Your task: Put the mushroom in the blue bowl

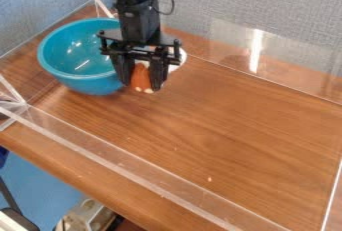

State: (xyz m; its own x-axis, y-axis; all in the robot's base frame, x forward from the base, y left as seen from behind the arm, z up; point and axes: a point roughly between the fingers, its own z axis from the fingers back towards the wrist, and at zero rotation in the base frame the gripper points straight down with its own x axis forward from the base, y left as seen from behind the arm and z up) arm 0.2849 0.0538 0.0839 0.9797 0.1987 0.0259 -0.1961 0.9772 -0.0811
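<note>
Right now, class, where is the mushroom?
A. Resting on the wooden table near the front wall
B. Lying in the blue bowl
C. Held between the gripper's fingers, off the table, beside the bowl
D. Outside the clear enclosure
C: the orange-brown mushroom sits clamped in the gripper, raised above the wood, just right of the blue bowl and not inside it.

The arm (131,0) runs off the top edge, so its upper part is out of sight. Its gripper (142,75) covers the right rim of the blue bowl (74,60) and most of the mushroom (142,78); an orange patch shows between the fingers, and white parts show below them and behind the gripper. The table (227,125) is cut off at the right edge.
</note>
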